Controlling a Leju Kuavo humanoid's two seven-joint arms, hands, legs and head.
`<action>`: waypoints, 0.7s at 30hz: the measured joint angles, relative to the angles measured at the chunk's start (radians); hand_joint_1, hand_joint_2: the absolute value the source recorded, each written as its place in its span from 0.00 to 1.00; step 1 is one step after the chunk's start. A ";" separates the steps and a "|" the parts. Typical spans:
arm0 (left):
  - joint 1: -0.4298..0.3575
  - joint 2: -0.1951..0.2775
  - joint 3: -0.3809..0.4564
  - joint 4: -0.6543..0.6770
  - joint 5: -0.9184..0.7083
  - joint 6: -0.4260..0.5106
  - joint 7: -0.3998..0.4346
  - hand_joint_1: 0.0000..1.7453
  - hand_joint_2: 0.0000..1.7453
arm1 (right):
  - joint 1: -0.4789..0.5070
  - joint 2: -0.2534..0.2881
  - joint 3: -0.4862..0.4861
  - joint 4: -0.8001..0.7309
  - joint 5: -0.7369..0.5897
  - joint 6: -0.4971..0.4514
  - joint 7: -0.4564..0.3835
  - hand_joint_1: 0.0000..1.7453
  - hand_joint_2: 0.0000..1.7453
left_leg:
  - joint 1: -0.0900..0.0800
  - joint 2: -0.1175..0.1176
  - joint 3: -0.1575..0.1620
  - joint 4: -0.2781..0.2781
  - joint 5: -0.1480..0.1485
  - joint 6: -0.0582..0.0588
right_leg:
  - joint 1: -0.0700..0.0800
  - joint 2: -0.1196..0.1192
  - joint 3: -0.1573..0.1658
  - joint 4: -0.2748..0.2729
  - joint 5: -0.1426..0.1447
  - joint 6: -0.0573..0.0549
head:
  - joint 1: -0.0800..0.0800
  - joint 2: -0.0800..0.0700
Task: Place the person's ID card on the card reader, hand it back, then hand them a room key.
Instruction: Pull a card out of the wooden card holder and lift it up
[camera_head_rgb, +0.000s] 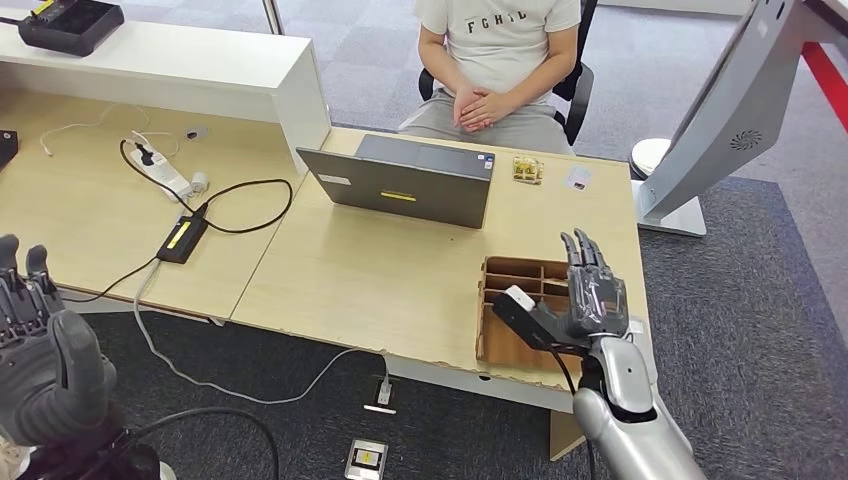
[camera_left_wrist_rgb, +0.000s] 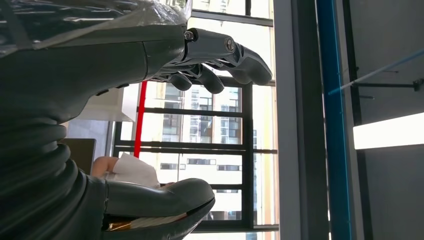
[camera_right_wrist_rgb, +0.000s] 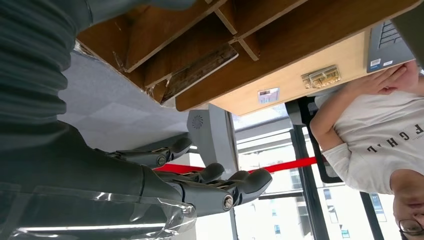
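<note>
My right hand (camera_head_rgb: 592, 292) hovers open over the right side of a wooden divided box (camera_head_rgb: 512, 282) at the table's near right; its fingers point away from me and its thumb reaches left across the compartments. The right wrist view shows the fingers (camera_right_wrist_rgb: 220, 186) spread with nothing between them, and a flat wood-patterned card (camera_right_wrist_rgb: 199, 71) lying in one compartment of the box (camera_right_wrist_rgb: 165, 35). A small white card (camera_head_rgb: 578, 178) lies on the table's far right, beside a small clear-and-gold item (camera_head_rgb: 528, 169). My left hand (camera_head_rgb: 42, 345) is raised at the lower left, open and holding nothing.
A person (camera_head_rgb: 497, 62) sits behind the table with hands clasped. A grey laptop (camera_head_rgb: 412, 181) stands mid-table. A power strip (camera_head_rgb: 162, 172), a black adapter (camera_head_rgb: 182, 239) and cables lie on the left desk. A white kiosk stand (camera_head_rgb: 722, 112) rises at the right.
</note>
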 joint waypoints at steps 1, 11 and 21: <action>0.000 0.000 0.000 0.000 0.000 -0.002 0.000 0.19 1.00 | 0.000 -0.001 0.000 0.005 0.001 -0.002 0.000 0.06 1.00 | 0.000 0.000 0.000 0.000 0.000 0.000 | 0.000 0.000 0.000 0.000 0.000 0.000 | 0.000 0.000; 0.000 0.000 0.000 0.000 0.011 -0.016 0.000 0.19 1.00 | -0.005 -0.012 -0.001 0.033 0.012 -0.014 0.017 0.68 1.00 | 0.000 0.000 0.000 0.000 0.000 0.000 | 0.000 0.000 0.000 0.000 0.000 0.000 | 0.000 0.000; -0.001 0.000 0.000 0.006 0.024 -0.030 0.000 0.19 1.00 | -0.006 -0.027 -0.006 0.034 0.014 -0.010 0.019 0.91 1.00 | 0.000 0.000 0.000 0.000 0.000 0.000 | 0.000 0.000 0.000 0.000 0.000 0.000 | 0.000 0.000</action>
